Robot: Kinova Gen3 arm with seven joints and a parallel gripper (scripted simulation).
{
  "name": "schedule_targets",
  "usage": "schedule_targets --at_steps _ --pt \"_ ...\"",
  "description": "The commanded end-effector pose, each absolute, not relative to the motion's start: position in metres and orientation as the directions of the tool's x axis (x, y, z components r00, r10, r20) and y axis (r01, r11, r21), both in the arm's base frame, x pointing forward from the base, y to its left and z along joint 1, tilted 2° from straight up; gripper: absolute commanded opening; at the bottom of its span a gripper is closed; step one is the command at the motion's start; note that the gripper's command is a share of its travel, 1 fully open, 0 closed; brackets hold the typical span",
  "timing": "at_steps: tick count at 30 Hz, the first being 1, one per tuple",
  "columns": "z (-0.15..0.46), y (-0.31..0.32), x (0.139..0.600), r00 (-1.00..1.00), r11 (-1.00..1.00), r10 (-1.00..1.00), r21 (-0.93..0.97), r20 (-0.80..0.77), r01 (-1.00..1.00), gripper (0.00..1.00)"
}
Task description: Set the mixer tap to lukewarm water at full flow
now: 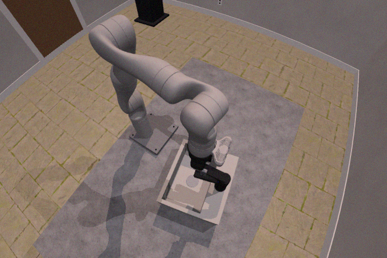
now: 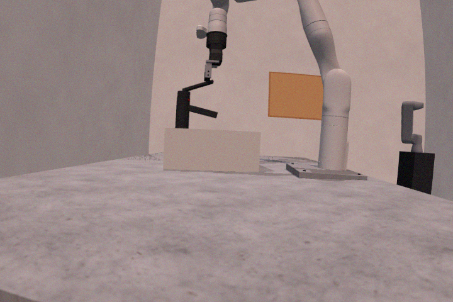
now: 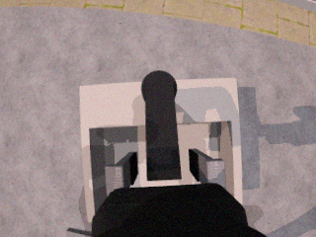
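A black mixer tap (image 2: 182, 111) (image 1: 220, 184) stands at the end of a cream sink box (image 2: 212, 149) (image 1: 229, 170) (image 3: 106, 102). Its lever (image 2: 198, 85) (image 3: 161, 125) points out over the spout (image 2: 203, 111) and is tilted partly upward. A red dot (image 2: 188, 100) marks the side of the tap body. My gripper (image 2: 208, 76) (image 3: 163, 161) (image 1: 200, 169) points down at the lever's free tip and is open. In the wrist view one finger stands on each side of the lever's end. The exterior view shows the fingertips right at the tip, and I cannot tell whether they touch it.
The arm's base plate (image 1: 154, 138) (image 2: 324, 173) sits beside the sink on the grey table. A black pedestal with a small grey fixture (image 2: 415, 170) (image 1: 150, 12) stands further off. An orange panel (image 2: 294, 95) hangs on the back wall.
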State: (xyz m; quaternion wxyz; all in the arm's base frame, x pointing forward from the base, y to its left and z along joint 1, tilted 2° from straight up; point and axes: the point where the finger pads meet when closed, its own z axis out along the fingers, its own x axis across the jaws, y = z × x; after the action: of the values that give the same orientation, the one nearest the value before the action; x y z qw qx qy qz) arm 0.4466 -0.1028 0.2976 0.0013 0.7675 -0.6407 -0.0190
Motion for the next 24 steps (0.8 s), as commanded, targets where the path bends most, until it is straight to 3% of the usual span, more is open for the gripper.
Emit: schedule_targets --at_steps 1,24 --pt "0.2984 -0.1029 0.4468 0.178 -0.179 -0.984 0.024 -0.027 -0.984 1.00" --pt "0.2961 -0.1028 0.4468 0.178 -0.179 -0.984 0.024 -0.027 -0.984 1.00"
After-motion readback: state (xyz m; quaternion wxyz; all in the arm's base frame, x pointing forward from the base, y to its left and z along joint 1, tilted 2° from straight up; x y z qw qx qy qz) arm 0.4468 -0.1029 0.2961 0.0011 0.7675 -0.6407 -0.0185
